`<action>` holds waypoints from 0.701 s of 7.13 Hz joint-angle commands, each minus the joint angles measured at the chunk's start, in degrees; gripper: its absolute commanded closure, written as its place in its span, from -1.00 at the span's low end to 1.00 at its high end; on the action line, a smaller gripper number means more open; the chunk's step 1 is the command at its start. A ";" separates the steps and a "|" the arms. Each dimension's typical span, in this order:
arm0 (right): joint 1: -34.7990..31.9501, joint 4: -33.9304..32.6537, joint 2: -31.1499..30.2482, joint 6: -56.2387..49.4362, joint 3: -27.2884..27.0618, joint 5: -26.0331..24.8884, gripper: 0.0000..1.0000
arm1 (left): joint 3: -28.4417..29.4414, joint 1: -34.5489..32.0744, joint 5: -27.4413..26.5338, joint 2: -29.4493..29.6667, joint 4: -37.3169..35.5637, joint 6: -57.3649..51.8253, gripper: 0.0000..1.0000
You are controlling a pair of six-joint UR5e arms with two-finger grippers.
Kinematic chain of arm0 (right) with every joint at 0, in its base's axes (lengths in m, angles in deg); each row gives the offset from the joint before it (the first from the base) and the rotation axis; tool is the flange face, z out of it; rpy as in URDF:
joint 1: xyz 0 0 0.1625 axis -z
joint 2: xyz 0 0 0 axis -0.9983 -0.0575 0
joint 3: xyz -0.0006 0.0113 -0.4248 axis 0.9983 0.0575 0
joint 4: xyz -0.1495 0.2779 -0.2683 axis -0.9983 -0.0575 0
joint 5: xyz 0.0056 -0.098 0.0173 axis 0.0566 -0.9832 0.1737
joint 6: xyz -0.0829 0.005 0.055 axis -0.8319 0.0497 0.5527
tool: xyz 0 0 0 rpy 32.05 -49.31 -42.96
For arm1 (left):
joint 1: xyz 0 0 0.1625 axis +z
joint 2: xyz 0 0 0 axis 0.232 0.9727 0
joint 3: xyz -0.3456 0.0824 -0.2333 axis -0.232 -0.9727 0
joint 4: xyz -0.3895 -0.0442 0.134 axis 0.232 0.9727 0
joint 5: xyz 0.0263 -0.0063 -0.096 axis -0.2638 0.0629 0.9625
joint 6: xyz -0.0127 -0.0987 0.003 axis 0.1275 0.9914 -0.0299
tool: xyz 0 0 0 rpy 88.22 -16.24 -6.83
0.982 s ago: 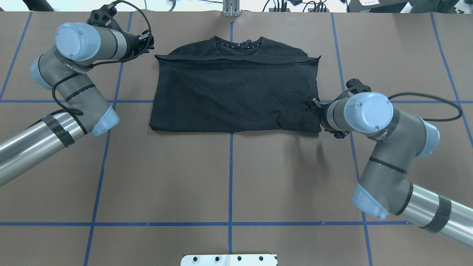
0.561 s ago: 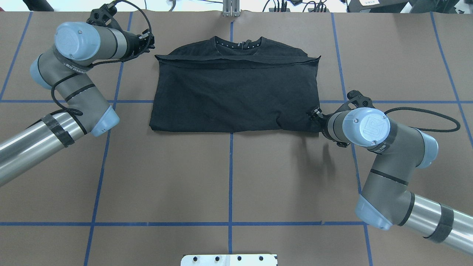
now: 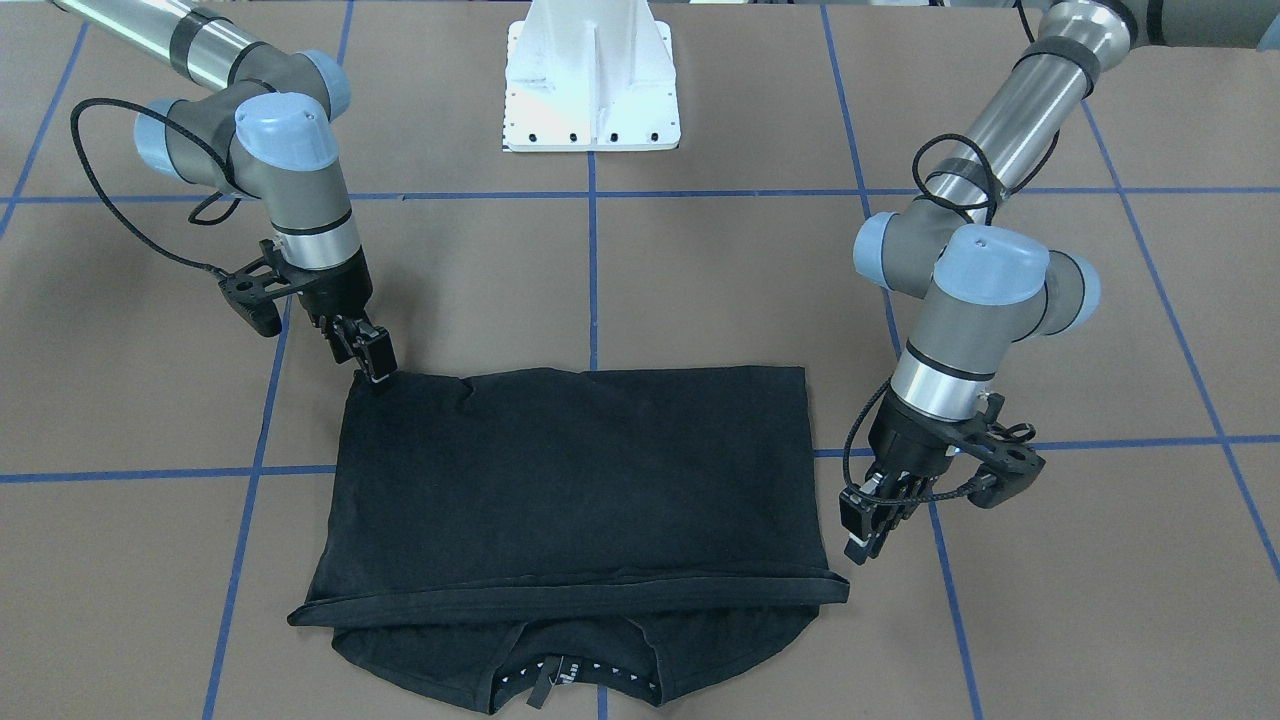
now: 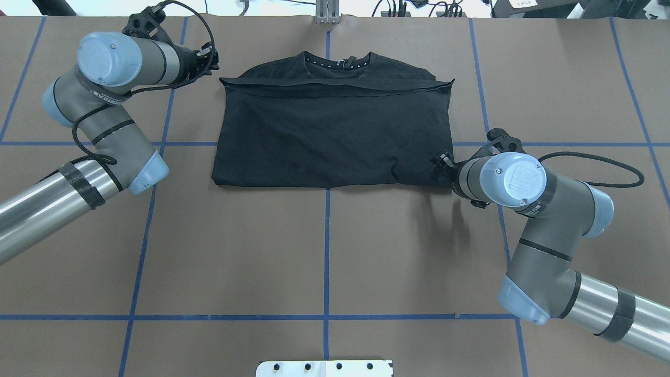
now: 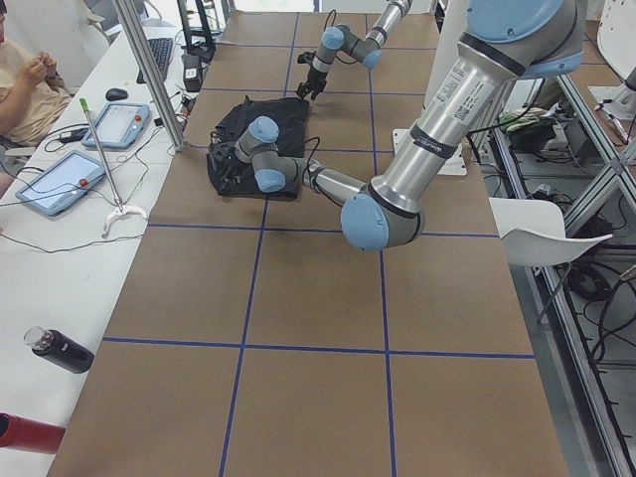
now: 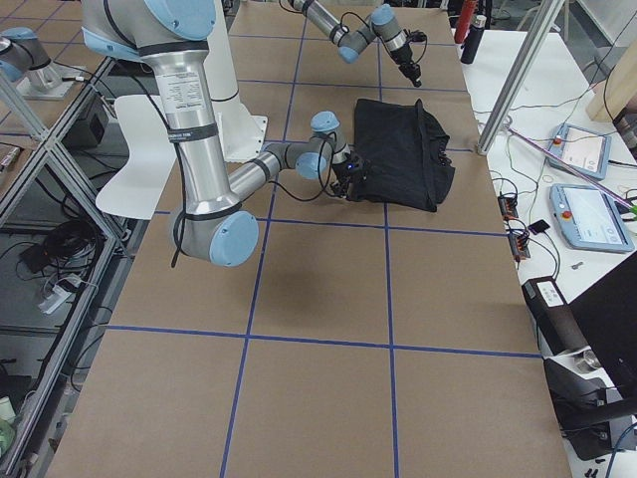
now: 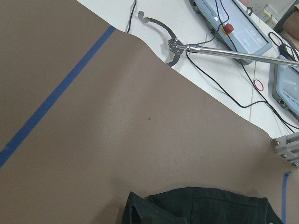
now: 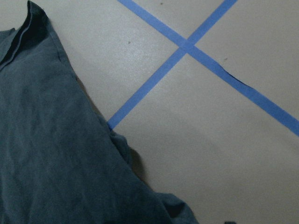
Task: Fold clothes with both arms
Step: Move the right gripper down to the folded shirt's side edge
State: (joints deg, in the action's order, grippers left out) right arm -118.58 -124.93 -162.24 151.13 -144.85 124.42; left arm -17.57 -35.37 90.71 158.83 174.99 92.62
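1. Black short-sleeved T-shirt (image 4: 335, 136) lies flat mid brown paper-covered tabletop (image 4: 235, 251), hem doubled up twd collar. Long axis runs L–R across robot, collar on far side.
2. Right pincer (image 3: 372, 365): tips touch shirt's near-right corner. Wide open, closing; cloth is not nipped yet. Nearer arm of the two.
3. Left pincer (image 3: 865, 535): just beside far-left corner by the fold edge, not touching. Looks narrow, holds nothing.
4. Next prob. a corner grab; cloth lies inboard of both pincers.
5. Around: blue tape grid lines (image 4: 326, 251); white pedestal base (image 3: 592, 80) well apart. Nothing seems in the way.
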 commanded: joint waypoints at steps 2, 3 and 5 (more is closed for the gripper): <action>-0.12 2.79 0.03 1.44 1.37 -0.02 0.30 | 0.00 0.09 0.00 -0.03 0.03 0.00 0.42; -0.29 2.88 -0.06 1.27 1.28 0.15 0.99 | 0.09 0.18 -0.09 -0.03 0.12 0.09 0.42; -0.29 3.15 -0.67 0.83 0.93 0.42 1.00 | 0.17 0.27 -0.09 0.06 0.47 0.00 0.38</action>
State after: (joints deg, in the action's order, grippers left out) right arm -118.84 -121.89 -162.57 152.21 -143.73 124.67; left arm -17.44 -35.18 90.64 158.82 175.30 92.68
